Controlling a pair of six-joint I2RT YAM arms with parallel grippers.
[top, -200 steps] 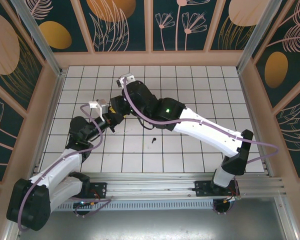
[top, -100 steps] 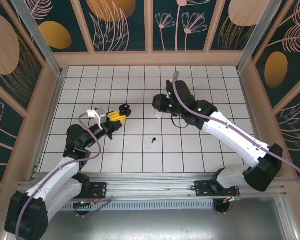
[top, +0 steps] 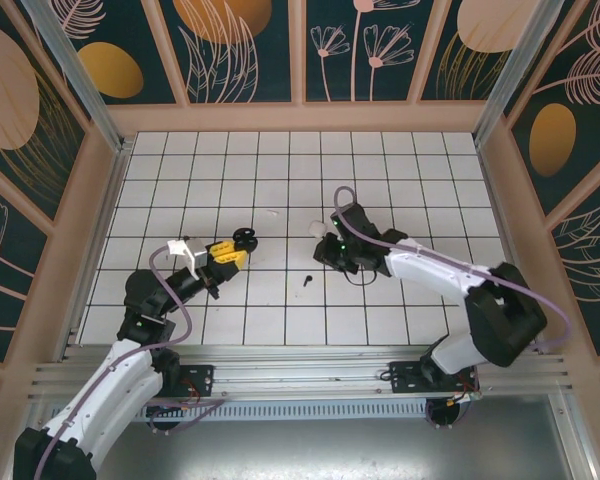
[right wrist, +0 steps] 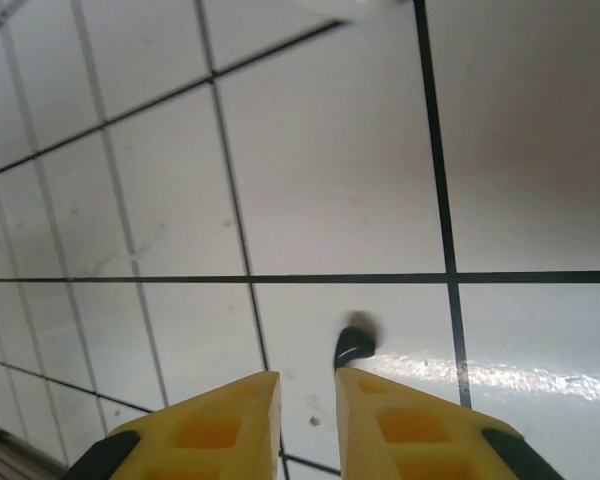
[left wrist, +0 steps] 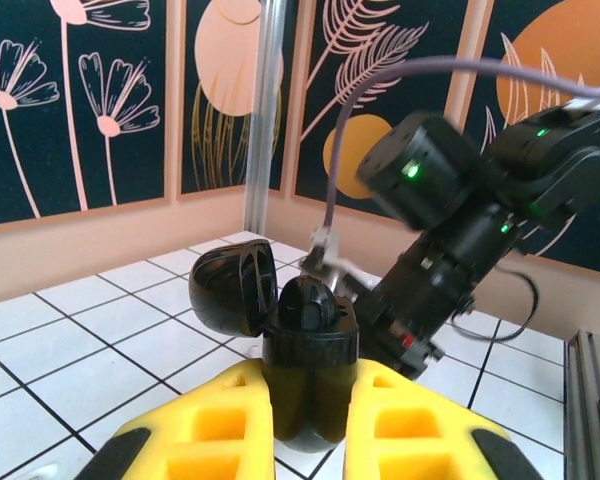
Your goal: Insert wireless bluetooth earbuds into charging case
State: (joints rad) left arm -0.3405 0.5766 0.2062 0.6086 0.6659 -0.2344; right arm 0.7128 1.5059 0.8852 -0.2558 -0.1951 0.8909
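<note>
A: Where is the charging case (left wrist: 310,350)?

B: It is clamped in the left pincer (left wrist: 308,400). The two yellow fingers (left wrist: 215,435) press on its black body from either side, and it stands upright between them.

A: And the lid (left wrist: 232,290)?

B: It is swung open. From the left wrist it leans away to the left of the case's body. A rounded dark shape sits in the case's mouth, but I cannot tell whether that is an earbud.

A: Is there an earbud you can be sure of?

B: Yes, one earbud (top: 307,280). From above, it lies loose on the white tiled worktop (top: 380,170). It is to the right of the case, a little nearer the arm bases, and clearly apart from it. It is a tiny black bud with a short stem.

A: Where is the right pincer (right wrist: 305,400)?

B: It is also on the case's right, further from the case than the earbud. The right arm (left wrist: 450,230) shows up as a blurred dark bulk behind the case in the left wrist view.

A: Are its jaws together or apart?

B: They are apart, but only by a narrow slot, and nothing is in it. The right wrist view shows bare tile through the gap. The earbud (right wrist: 355,340) sits just past one fingertip, not between the two.
</note>
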